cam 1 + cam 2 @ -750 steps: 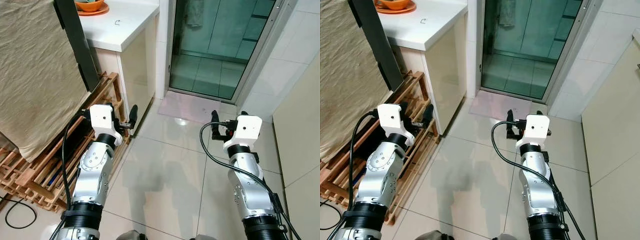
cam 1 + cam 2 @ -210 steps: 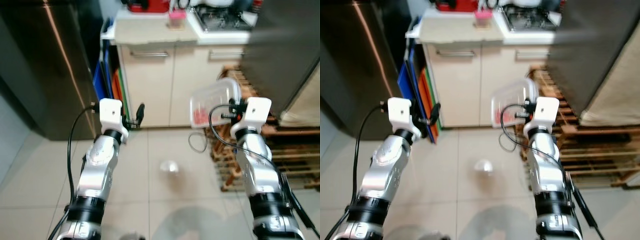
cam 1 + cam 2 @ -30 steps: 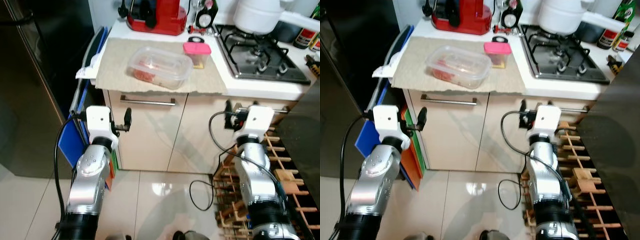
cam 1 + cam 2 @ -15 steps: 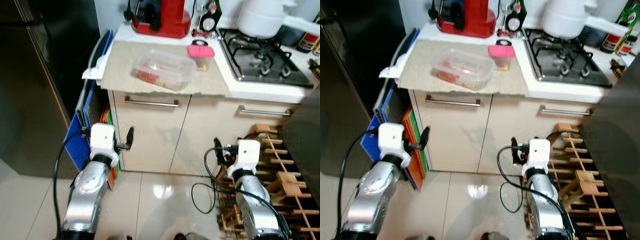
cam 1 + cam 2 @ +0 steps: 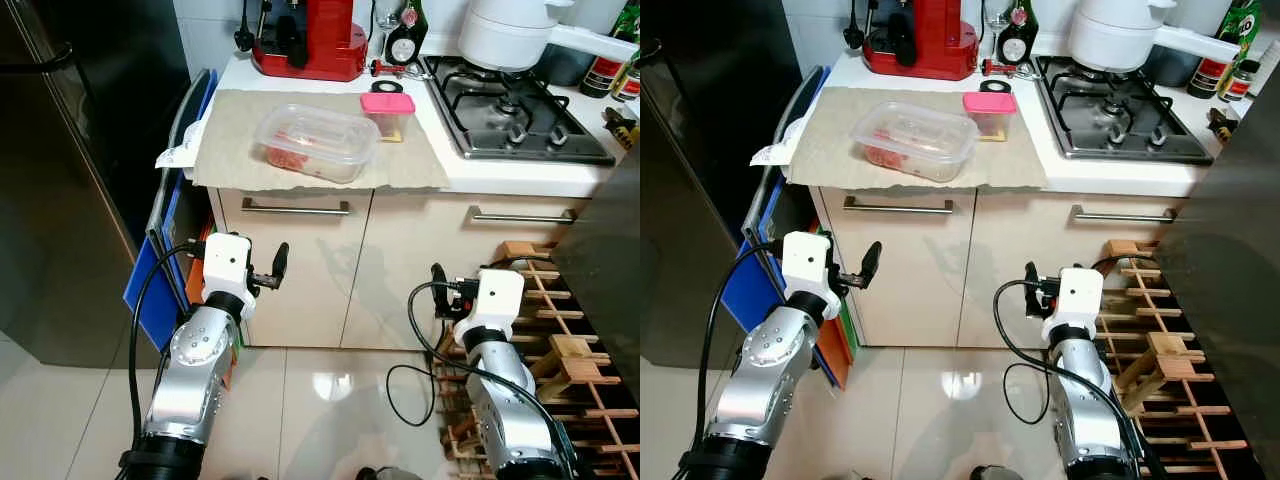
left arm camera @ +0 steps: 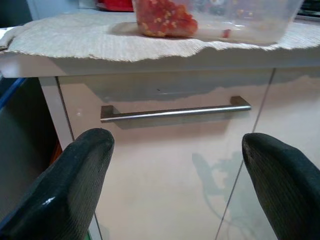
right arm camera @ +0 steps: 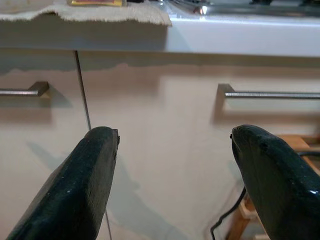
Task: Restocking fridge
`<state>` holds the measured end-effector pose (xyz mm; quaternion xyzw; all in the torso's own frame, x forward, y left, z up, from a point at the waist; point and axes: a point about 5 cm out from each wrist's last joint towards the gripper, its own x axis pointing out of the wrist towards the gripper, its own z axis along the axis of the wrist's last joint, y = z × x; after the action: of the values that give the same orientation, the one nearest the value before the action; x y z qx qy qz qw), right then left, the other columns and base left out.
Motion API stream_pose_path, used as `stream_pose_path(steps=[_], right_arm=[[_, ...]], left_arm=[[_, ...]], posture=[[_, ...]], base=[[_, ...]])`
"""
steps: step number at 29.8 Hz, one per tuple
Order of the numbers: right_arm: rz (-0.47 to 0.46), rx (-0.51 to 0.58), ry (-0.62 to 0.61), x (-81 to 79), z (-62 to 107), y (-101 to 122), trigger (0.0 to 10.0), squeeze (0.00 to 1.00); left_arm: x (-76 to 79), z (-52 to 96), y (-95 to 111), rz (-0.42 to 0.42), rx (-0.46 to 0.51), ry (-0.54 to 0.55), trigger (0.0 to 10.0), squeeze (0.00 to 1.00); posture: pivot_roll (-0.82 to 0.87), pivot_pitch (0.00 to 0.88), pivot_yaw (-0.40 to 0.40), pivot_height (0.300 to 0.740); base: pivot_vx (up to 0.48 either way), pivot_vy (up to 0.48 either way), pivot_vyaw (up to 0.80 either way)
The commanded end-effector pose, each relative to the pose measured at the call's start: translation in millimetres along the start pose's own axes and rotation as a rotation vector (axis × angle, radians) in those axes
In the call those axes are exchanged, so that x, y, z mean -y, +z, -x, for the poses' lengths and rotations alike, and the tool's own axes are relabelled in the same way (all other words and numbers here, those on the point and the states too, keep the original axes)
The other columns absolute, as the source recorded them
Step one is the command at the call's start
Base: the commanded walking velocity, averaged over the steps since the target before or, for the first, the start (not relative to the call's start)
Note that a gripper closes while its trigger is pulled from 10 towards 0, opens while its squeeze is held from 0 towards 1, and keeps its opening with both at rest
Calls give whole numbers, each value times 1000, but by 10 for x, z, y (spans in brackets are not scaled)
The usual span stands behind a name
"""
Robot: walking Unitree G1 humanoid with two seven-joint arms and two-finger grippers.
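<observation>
Above the left gripper (parted, empty), the food box is being faced, long axis crosswise.

Cream cabinets stand under a white counter, above glossy tiled floor.

The white countertop carries a beige cloth mat — on it a clear food container and a pink-lidded tub — beside a gas hob.

Head downward; wrists toward cabinet
</observation>
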<state>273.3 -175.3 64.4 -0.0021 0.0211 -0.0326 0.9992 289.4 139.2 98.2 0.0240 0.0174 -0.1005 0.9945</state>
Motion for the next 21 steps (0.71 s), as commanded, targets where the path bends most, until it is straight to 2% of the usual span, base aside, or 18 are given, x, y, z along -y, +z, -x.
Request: stream_pose_path(steps=[1,21], right_arm=[[0,-12,-12,21,-25,6,10000,0],[15,-16,9,-12,-104,44,10000,0]], left_arm=[[-10,-58,43,4,10,16,10000,0],[-8,-98,86,22,33,30,10000,0]], posture=[[-9,8,-4,740],[-9,8,-18,740]], base=[[0,0,0],[-251,0,0]])
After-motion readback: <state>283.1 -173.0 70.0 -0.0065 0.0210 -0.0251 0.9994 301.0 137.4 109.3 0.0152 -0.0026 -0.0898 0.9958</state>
